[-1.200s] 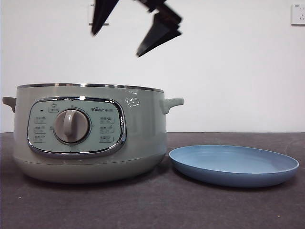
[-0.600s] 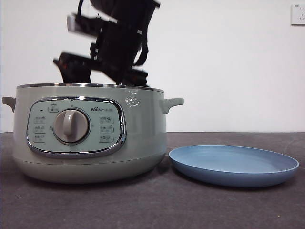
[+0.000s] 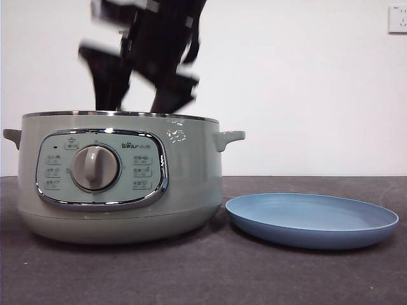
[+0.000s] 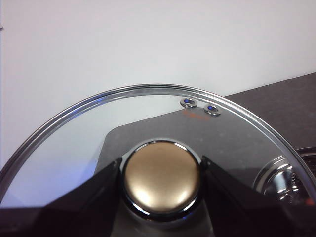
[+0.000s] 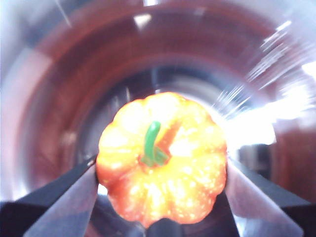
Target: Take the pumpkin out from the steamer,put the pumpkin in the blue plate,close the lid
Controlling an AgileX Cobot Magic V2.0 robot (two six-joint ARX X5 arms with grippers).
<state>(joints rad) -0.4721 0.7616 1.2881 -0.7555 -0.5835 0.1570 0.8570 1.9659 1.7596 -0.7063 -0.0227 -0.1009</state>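
Since half second ago, dark arm in front view sits slightly higher, jaw tips at steamer (image 3: 121, 178) rim. Right gripper (image 5: 160, 173) inside pot, jaws pinching pumpkin (image 5: 163, 158) on both flanks, stem toward camera; whether it's lifted off floor is unclear through blur. Left gripper (image 4: 162, 173) clamps lid (image 4: 148, 128) by knob. Blue plate (image 3: 311, 219) just beside steamer.

A bare test room rather than a home kitchen: a dark cloth-covered table (image 3: 203, 273) against a plain white wall (image 3: 305, 82), with a wall socket (image 3: 397, 19) far right.
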